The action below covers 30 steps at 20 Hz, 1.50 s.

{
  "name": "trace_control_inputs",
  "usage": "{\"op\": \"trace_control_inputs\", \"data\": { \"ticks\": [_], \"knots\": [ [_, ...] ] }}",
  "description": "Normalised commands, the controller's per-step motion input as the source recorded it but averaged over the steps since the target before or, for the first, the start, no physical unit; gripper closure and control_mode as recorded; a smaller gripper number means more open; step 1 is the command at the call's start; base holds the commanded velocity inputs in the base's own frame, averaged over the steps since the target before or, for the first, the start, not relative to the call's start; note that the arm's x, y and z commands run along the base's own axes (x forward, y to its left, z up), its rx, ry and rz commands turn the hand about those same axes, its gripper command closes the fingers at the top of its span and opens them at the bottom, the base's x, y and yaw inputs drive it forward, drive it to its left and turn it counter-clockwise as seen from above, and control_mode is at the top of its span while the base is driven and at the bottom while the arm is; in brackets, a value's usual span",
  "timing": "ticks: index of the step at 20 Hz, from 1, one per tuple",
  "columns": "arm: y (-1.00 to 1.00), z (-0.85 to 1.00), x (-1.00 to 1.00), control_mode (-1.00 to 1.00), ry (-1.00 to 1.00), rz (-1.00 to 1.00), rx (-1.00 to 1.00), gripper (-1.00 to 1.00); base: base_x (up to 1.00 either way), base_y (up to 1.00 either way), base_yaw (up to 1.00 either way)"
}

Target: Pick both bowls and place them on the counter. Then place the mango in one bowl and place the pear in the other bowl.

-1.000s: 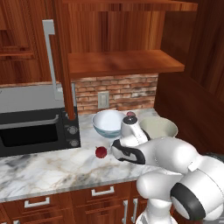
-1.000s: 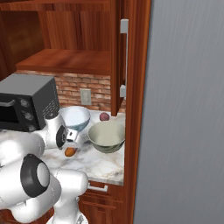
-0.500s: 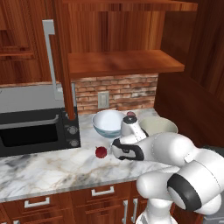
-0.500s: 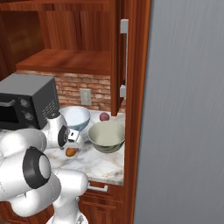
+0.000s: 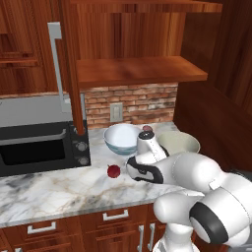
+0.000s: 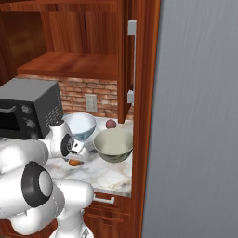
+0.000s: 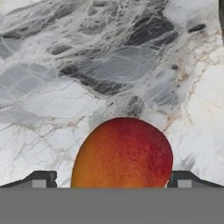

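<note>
The mango (image 7: 122,153), orange with a red blush, lies on the marble counter (image 7: 109,65) between my two fingertips (image 7: 41,180). My gripper (image 7: 113,181) is open, with one jaw on each side of the fruit. From the right, the gripper (image 6: 77,157) hangs just over the mango (image 6: 74,162). The white floral bowl (image 5: 122,138) and the grey-green bowl (image 5: 178,142) stand upright on the counter (image 5: 49,192) behind my hand. The dark red pear (image 5: 113,171) lies to the left of my hand.
A black microwave (image 5: 39,147) stands on the left of the counter. A paler pinkish-red fruit (image 5: 147,128) lies by the brick wall. An open cabinet door (image 5: 69,64) hangs above. A tall grey panel (image 6: 200,116) bounds the counter's right end.
The arm's elbow has swung a little. The hand stays low over the mango and the jaws stand as wide as before.
</note>
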Motion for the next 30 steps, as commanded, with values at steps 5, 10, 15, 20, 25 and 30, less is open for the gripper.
{"op": "trace_control_inputs", "data": {
  "ticks": [5,10,15,20,25,30],
  "knots": [
    [-0.01,-0.23,0.03,-1.0,0.0,-0.04,0.07,-1.0,0.0,0.0,0.0],
    [-0.03,-0.23,0.05,-1.0,0.0,0.0,0.06,1.0,0.0,0.0,0.0],
    [-0.04,-0.29,-0.21,-1.0,0.0,0.0,0.0,1.0,0.0,0.0,0.0],
    [0.01,0.09,-0.19,-1.0,0.0,0.0,0.0,1.0,0.0,0.0,0.0],
    [0.01,0.48,-0.25,-1.0,-0.05,0.0,0.0,1.0,0.0,0.0,0.0],
    [-0.04,0.68,-0.28,-1.0,-0.07,0.0,0.0,1.0,0.0,0.0,0.0]
  ]
}}
